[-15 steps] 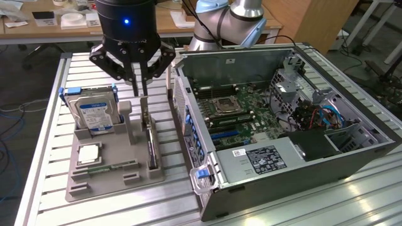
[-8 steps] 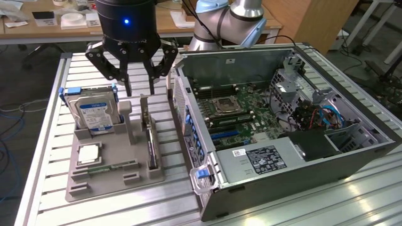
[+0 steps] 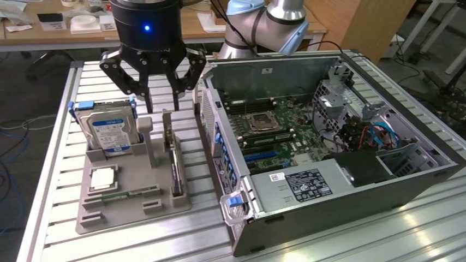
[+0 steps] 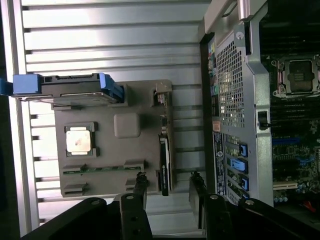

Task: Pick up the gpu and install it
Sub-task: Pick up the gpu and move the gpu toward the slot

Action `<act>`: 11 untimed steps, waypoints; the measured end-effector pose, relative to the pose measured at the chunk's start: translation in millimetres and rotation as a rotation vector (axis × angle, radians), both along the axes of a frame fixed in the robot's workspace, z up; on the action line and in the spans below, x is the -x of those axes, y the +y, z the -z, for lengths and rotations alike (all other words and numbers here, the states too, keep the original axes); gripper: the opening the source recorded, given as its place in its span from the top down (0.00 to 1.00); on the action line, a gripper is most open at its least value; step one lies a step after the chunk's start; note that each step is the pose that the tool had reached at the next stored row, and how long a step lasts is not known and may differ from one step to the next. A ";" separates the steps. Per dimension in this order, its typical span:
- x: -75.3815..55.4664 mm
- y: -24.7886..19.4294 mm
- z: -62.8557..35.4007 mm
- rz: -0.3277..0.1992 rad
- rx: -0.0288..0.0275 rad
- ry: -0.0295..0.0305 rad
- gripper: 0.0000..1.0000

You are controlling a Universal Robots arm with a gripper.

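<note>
The gpu [image 3: 174, 164] is a thin dark card standing on its edge in a slot of the grey tray [image 3: 117, 215], on the side nearest the computer case. In the wrist view the gpu [image 4: 164, 160] runs lengthwise, with its near end between the two fingers. My gripper [image 3: 161, 106] hangs high above the tray, over the gpu's middle. Its black fingers [image 4: 141, 182] stand apart with nothing between them, so the gripper [image 4: 168, 182] is open and clear of the card.
A silver hard drive [image 3: 109, 131] with a blue-white label stands upright in the tray. A CPU [image 3: 102, 179] and a green memory stick [image 3: 120, 195] lie in front of it. The open computer case [image 3: 342, 180] lies on the exterior view's right, motherboard [image 3: 273, 134] exposed.
</note>
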State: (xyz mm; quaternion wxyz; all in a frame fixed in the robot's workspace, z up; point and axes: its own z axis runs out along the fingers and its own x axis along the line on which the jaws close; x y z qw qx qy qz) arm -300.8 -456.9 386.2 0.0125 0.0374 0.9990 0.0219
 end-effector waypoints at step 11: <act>0.0 0.0 5.2 0.000 0.0000 0.0000 0.53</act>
